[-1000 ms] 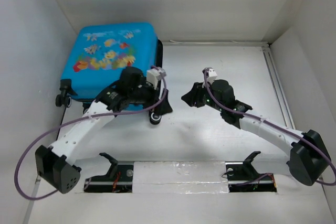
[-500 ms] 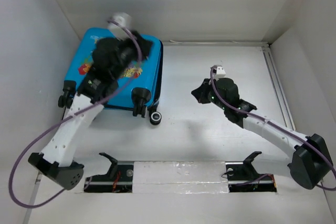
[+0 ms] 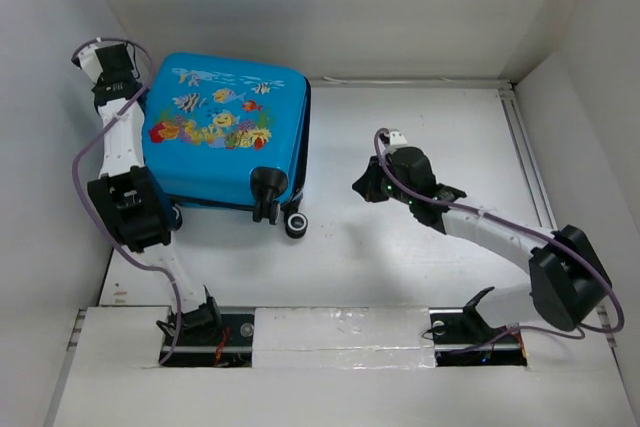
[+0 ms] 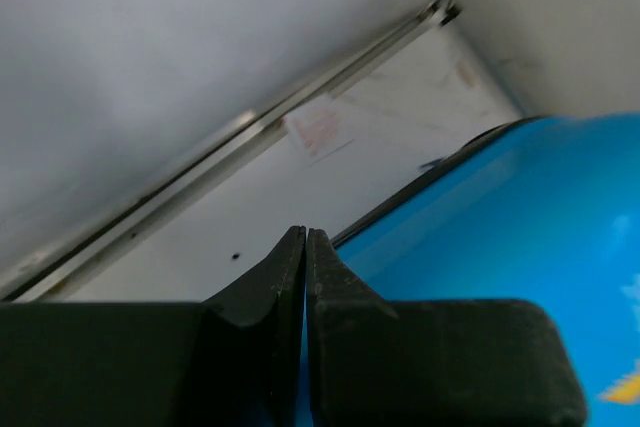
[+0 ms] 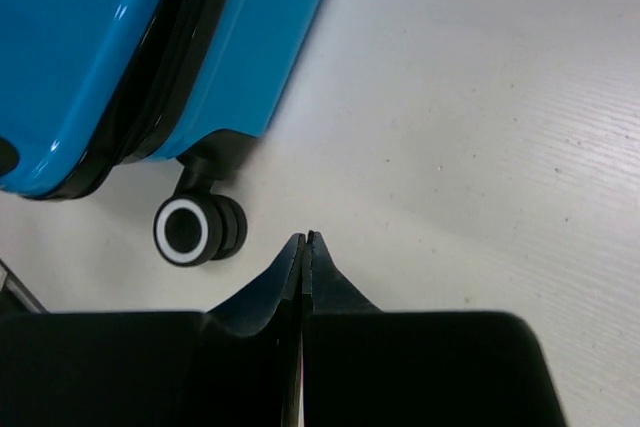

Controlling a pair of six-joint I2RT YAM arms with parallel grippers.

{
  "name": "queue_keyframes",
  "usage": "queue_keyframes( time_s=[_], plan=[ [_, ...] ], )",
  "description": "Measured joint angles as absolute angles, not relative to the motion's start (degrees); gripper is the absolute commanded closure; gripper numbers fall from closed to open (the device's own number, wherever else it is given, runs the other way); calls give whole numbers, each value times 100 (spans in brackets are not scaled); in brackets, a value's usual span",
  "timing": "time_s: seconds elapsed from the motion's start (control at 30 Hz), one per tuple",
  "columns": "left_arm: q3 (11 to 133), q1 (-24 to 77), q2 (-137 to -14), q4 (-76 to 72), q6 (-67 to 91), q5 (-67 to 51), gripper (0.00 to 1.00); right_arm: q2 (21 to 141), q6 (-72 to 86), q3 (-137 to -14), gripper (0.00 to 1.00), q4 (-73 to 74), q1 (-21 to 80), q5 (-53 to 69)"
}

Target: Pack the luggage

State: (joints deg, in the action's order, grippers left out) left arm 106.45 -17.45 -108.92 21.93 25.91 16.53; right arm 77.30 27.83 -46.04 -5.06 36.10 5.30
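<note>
**While both jaws are shut, the left sits nearer**

The suitcase (image 3: pixel 225 142) lies closed, print up, far left on the table (image 3: pixel 420 257), wheels (image 3: pixel 266 187) toward the arms. The left gripper (image 4: pixel 305 237), empty, is beside its far-left corner. The right gripper (image 5: pixel 305 239) stands off right, facing the seam, I think.

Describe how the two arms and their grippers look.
The left arm and right arm have white links and bulky black joints, each with a loose purple cable. The left gripper and right gripper are matte black, two fingers tapering to points.
</note>
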Motion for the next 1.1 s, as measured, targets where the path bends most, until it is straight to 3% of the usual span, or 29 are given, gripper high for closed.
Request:
queue_keyframes(
  time_s=[0.4,0.57,0.73,0.9,1.1],
  plan=[
    [10304,-2156,-11382,2209,2480,1225,100,8742,2720,-5360,100,-585,3601,696],
    [8062,-2270,-10300,410,3024,744,100,9028,2716,-5791,100,-696,3454,694],
    [5968,-2126,-9229,-89,3540,276,100,9373,2711,-6025,91,-766,2934,803],
    [4595,-1160,-8359,-185,4143,117,100,9837,2571,-6475,80,-624,2355,786],
    [3538,200,-6849,-49,4652,180,100,10278,2171,-7234,76,-189,1503,701]
  ],
)
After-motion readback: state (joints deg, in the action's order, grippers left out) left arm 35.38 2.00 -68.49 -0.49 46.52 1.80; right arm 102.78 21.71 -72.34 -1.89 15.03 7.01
